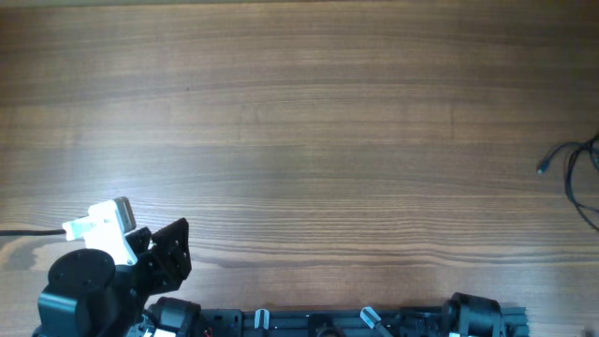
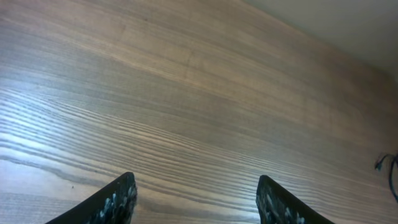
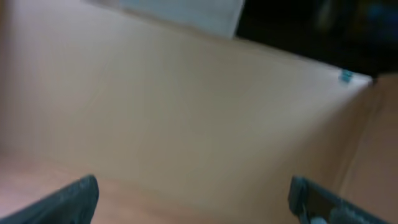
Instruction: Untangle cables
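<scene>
Wood-grain table fills the overhead view, brown with fine horizontal lines.

Cables: a small loose tangle of thin black wire at the table's right edge, partly cut off by the frame. One tiny plug end sticks out to the left of the bundle. My left wrist view shows the same cables only as a small dark squiggle at the far right edge, too small for detail.

Left gripper: high over the table's near left corner, well apart from the cables, with a white camera just behind it. In the wrist view the left gripper is released. Its two dark fingers stand apart with bare wood between them, and I grasp nothing.

Right gripper: released, jaws spread very wide. Its fingers sit at the bottom corners of a blurred wrist view, over a pale tan surface, and I hold nothing. A teal speck shows at upper right, too blurred to identify. In the overhead view my right arm shows, a dark mass at the bottom edge, near the right side but short of the cables.
</scene>
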`<state>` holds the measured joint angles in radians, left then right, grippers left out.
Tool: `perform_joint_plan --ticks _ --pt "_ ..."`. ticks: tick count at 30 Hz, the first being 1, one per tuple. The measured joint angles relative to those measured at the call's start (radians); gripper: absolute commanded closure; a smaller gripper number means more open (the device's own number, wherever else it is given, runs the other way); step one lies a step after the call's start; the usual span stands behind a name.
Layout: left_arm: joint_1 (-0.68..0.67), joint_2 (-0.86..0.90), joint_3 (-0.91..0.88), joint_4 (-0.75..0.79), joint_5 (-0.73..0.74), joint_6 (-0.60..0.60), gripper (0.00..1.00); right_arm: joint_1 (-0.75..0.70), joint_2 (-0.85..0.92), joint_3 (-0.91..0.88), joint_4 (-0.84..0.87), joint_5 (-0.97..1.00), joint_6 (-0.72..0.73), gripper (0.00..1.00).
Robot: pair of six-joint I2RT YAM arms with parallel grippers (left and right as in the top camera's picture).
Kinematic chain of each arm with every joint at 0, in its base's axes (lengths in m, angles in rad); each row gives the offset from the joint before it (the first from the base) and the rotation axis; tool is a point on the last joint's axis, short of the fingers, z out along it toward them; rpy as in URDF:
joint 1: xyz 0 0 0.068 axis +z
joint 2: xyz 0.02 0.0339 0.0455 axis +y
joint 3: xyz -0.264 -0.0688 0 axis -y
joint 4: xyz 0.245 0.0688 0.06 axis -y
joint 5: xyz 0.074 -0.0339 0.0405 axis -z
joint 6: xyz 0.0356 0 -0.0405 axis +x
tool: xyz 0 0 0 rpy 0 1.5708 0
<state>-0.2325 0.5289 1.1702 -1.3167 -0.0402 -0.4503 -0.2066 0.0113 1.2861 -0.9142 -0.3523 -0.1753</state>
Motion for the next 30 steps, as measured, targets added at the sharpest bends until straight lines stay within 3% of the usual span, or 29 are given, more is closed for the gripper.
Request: perform_joint_plan --ticks 10,24,30 --pt "0.0 -0.001 0.0 0.011 0.0 0.0 0.37 0.0 0.002 -0.562 0.778 -0.032 0.073 0.0" --pt "0.0 -0.001 0.0 0.011 0.0 0.0 0.31 0.0 0.002 -1.133 1.371 -0.07 0.201 0.0" --pt "0.0 -0.001 0.0 0.011 0.0 0.0 0.3 0.0 0.002 -1.264 1.452 -0.013 0.31 0.0"
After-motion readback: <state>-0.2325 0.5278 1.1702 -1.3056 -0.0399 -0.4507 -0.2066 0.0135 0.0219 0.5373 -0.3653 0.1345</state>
